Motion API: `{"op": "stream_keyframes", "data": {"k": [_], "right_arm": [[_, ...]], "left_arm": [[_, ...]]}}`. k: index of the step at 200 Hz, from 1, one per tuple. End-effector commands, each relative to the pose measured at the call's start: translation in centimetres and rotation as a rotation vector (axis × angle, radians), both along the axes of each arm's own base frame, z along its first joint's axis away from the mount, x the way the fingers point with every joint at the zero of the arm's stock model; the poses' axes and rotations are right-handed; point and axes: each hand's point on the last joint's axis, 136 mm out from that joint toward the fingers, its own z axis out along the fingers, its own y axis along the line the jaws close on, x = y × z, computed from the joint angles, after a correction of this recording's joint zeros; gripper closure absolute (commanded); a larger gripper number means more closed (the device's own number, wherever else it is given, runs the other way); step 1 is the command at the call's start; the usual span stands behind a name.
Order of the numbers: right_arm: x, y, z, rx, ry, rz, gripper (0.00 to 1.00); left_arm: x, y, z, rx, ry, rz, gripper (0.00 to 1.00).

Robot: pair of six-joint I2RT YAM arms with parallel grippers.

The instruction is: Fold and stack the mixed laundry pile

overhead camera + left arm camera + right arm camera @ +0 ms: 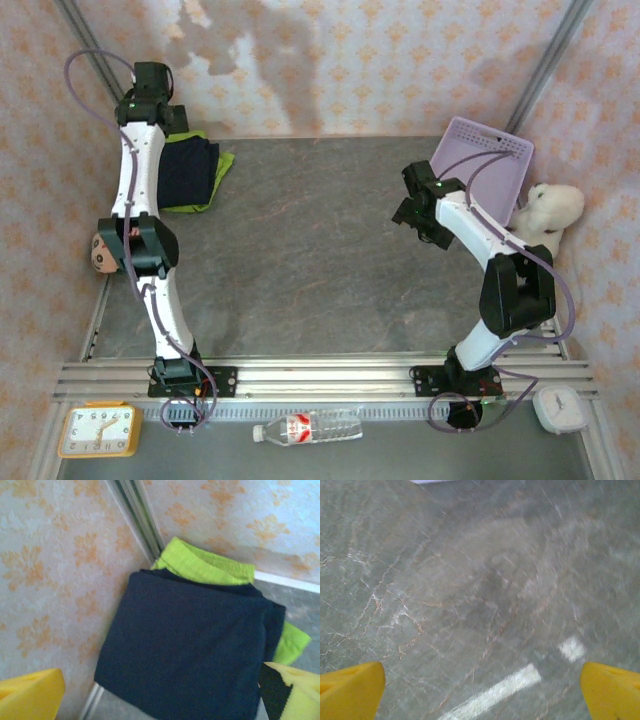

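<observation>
I find the navy garment (188,170) folded into a rough rectangle at the far edge of the table (320,260), well apart from the lavender basket (480,165) and off to its left, in the opposite back corner. Its slightly longer side runs along the back wall. It lies on top of the lime-green garment (222,172), which sticks out along the side facing the basket and, in the left wrist view, as a ribbed band at the wall end. The stack's outer edges sit close against the two walls.

The left gripper (160,697) hangs above the stack, fingers spread wide, pinching nothing. The right gripper (420,215) hovers just beside the basket's near-left corner over bare table, fingers also spread and empty. Between basket and stack the table is open.
</observation>
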Motion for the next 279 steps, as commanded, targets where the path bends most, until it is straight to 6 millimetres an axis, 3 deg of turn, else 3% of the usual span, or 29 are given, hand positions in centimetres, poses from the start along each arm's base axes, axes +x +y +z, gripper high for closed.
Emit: {"op": "stream_keyframes", "data": {"k": [1, 33, 73, 115, 122, 153, 184, 207, 224, 247, 279], "right_arm": [[2.1, -1.9, 0.6, -0.147, -0.081, 0.164, 0.0], [3.1, -3.7, -0.8, -0.259, -0.16, 0.298, 0.0], [3.7, -5.5, -2.1, -0.358, -0.3, 0.331, 0.0], [4.2, -7.4, -0.4, -0.42, -0.581, 0.231, 0.0], [4.1, -7.6, -0.5, -0.412, -0.624, 0.215, 0.0], [4.8, -8.3, -0.8, -0.427, -0.678, 0.201, 0.0], [5.0, -9.4, -2.0, -0.327, -0.681, 0.176, 0.0], [4.8, -8.8, -2.1, -0.276, -0.713, 0.217, 0.0], [4.4, -8.4, -2.5, -0.273, -0.781, 0.236, 0.0], [4.3, -8.6, -2.6, -0.278, -0.771, 0.227, 0.01], [4.2, -8.6, -2.7, -0.277, -0.758, 0.228, 0.01]], "left_arm": [[-1.8, -2.9, -0.9, -0.11, -0.012, -0.029, 0.0], [-5.7, -5.8, -2.2, -0.228, -0.069, -0.039, 0.0], [-11.5, -6.3, -8.1, -0.241, -0.068, -0.004, 0.0], [-15.7, -6.5, -14.0, -0.13, -0.089, -0.015, 0.0], [-15.9, -6.7, -14.6, -0.099, -0.108, -0.034, 0.0], [-14.4, -7.5, -13.7, -0.039, -0.232, -0.077, 0.0], [-14.1, -7.1, -15.5, -0.039, -0.325, -0.035, 0.0], [-13.6, -7.0, -16.4, -0.007, -0.302, -0.021, 0.0], [-13.5, -8.0, -18.3, 0.027, -0.273, -0.046, 0.0], [-13.3, -10.0, -18.0, 0.106, -0.296, -0.112, 0.0], [-13.8, -9.8, -17.7, 0.109, -0.341, -0.1, 0.0]]}}
